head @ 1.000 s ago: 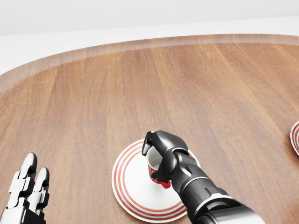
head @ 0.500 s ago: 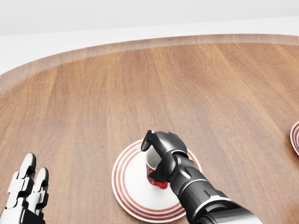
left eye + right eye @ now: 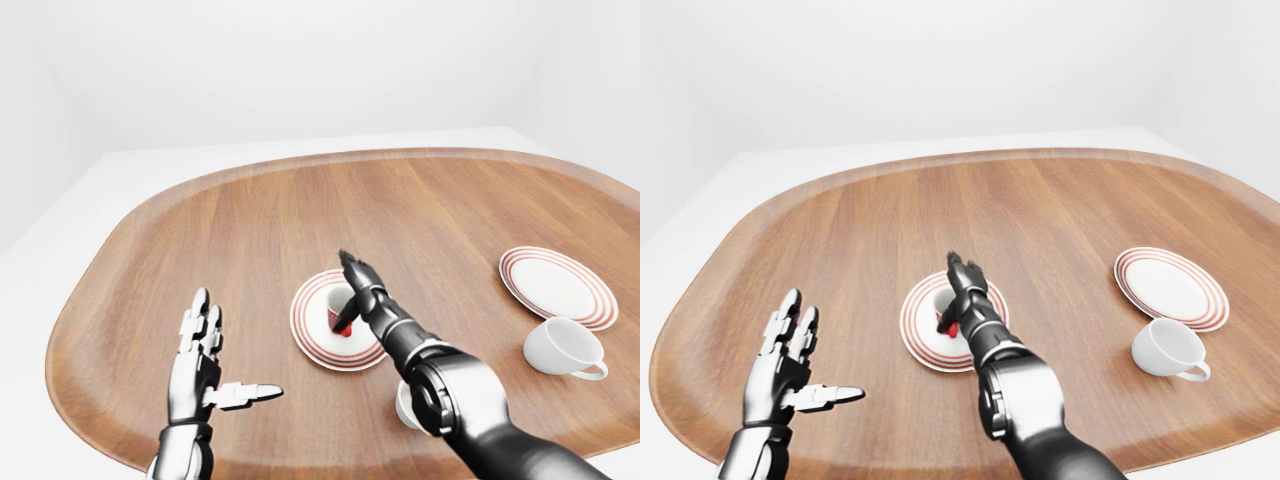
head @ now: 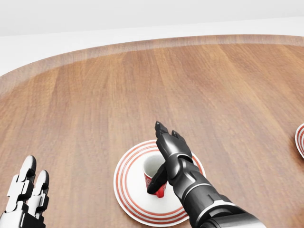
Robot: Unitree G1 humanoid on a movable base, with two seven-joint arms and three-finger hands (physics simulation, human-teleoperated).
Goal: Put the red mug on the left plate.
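Leftmost, left hand [image 3: 200, 362] is hovering over the wooden table [image 3: 250, 230], fingers spread, thumb sticking out, holding nothing. Mid-view, red mug [image 4: 155, 175] is standing upright on the left plate [image 4: 128, 190]; right hand [image 4: 171, 152] is reaching over it w/ fingers straightened, released. Further right, a 2nd striped plate [image 3: 557, 283] and white mug [image 3: 563, 347] are sitting well apart from it.

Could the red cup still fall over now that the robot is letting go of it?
Maybe. The right hand is open, but its thumb sits right beside the red mug, so pulling away sideways could tip it or nudge it off the left plate. Another white cup is half hidden behind the right arm, which could bump it while drawing away.
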